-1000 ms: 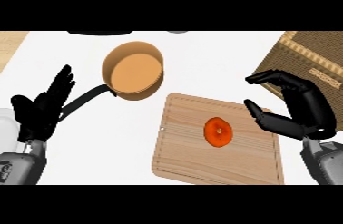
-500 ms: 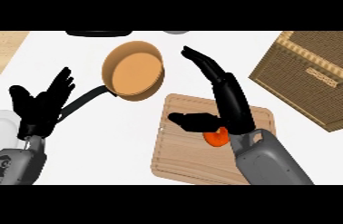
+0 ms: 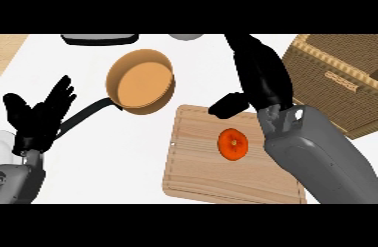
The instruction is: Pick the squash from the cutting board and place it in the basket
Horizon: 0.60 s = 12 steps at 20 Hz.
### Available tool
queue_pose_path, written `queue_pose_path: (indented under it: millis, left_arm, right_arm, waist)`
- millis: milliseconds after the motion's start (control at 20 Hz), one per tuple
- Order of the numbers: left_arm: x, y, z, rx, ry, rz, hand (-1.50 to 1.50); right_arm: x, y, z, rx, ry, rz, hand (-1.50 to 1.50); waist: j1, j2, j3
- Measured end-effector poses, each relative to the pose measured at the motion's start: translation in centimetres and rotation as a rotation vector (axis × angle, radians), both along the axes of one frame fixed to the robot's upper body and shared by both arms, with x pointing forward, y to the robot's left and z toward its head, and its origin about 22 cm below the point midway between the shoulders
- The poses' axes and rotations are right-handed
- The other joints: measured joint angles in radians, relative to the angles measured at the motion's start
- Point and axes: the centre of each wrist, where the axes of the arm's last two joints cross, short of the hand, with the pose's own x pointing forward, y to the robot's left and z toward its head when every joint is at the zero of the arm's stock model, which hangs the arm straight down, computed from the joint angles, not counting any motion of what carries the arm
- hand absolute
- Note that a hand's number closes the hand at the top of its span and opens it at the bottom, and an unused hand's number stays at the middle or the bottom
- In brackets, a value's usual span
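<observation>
While the round orange squash (image 3: 233, 143) sits near the middle of the pale wooden cutting board (image 3: 199, 176), stem end facing up, the right robot hand (image 3: 255, 76) stretches past it with straight fingers, holding nothing. Its thumb hangs just beyond the squash, apart from it.

Pan (image 3: 140, 81) crowds the board's (image 3: 199, 176) left; basket (image 3: 336, 81) flanks right.

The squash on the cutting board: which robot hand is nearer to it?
Right. The right robot hand reaches past the squash, its thumb near it. The left robot hand rests open at the view's left, beyond the pan.
</observation>
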Motion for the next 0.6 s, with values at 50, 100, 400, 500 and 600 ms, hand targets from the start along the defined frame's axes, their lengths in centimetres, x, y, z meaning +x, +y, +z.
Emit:
queue_pose_path:
  millis: [50,100,400,500,600]
  left_arm:
    - [-0.1,-0.1,-0.2,-0.001,0.001,0.002,0.00]
    - [-0.4,0.1,-0.4,-0.002,0.002,0.002,0.00]
    - [-0.4,0.5,-0.5,-0.016,0.000,0.002,0.00]
    - [-0.5,0.9,-0.4,-0.013,0.001,0.005,0.00]
    - [-0.6,1.0,-0.2,-0.011,0.002,0.004,0.00]
  right_arm:
    - [0.1,0.0,1.3,-0.037,0.017,-0.039,-1.50]
    - [0.1,-0.2,2.8,-0.062,0.030,-0.070,-1.50]
    - [0.2,-1.9,7.9,-0.101,0.176,-0.045,-1.50]
    - [0.0,-2.7,8.6,-0.081,0.222,-0.010,-1.50]
    - [-0.4,-3.6,9.0,-0.063,0.258,0.022,-1.50]
  waist:
    - [-0.001,-0.001,0.000]
    - [0.001,-0.001,0.001]
    - [0.000,0.004,0.004]
    - [-0.002,0.004,0.004]
    - [-0.003,0.004,0.005]
